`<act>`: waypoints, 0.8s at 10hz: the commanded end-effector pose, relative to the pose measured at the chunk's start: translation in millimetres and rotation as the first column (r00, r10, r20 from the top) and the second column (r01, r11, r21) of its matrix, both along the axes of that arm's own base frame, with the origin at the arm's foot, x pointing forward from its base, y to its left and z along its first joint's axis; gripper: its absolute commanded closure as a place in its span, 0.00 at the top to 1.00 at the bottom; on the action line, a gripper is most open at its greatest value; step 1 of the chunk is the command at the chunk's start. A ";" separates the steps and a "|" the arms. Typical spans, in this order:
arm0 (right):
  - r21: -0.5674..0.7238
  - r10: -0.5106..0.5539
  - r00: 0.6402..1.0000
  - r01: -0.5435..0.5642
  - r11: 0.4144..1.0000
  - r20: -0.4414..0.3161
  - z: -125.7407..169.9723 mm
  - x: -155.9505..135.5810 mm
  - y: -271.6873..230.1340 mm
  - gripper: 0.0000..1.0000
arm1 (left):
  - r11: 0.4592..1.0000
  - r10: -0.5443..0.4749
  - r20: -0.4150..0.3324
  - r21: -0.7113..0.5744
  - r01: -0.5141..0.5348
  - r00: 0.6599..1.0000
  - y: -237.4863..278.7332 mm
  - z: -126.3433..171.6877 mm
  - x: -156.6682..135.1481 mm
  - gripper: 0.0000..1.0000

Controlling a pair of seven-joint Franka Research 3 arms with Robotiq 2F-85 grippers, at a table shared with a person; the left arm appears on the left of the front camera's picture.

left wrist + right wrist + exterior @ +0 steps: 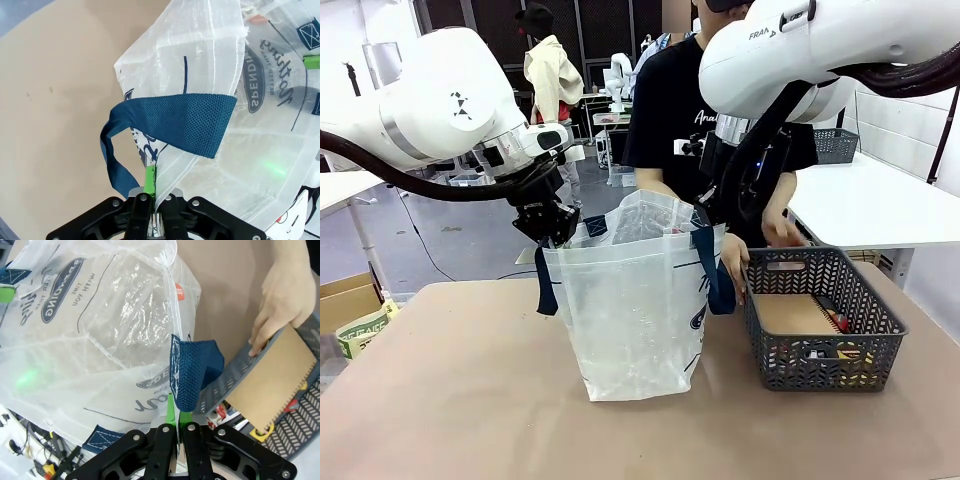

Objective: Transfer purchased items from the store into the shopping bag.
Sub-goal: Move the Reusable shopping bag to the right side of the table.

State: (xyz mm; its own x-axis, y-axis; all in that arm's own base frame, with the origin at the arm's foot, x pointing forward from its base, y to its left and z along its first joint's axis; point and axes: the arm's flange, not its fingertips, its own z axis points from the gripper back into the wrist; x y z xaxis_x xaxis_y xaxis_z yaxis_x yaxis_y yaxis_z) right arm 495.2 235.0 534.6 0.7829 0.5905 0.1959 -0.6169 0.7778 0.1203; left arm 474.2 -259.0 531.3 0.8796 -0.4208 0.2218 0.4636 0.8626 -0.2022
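Translucent white plastic shopping bag (635,300) with navy strap handles and dark blue print stands upright on the tan table (440,400), its mouth spread wide. At the bag's left rim, the left gripper (151,175) is pressed together on the thin plastic edge beside a drooping strap. At its right rim, the right gripper (177,415) pinches the edge likewise. Just right of the bag sits the dark grey lattice plastic basket (820,370), holding a flat tan board (795,312) and small goods (840,352). A person's hand (782,232) touches the basket's far rim.
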 end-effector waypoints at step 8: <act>0.001 -0.002 1.000 0.002 1.000 0.001 -0.1 0.7 -1.1 0.00 | 1.000 0.014 -0.002 0.006 -0.014 1.000 0.1 -0.7 0.0 0.00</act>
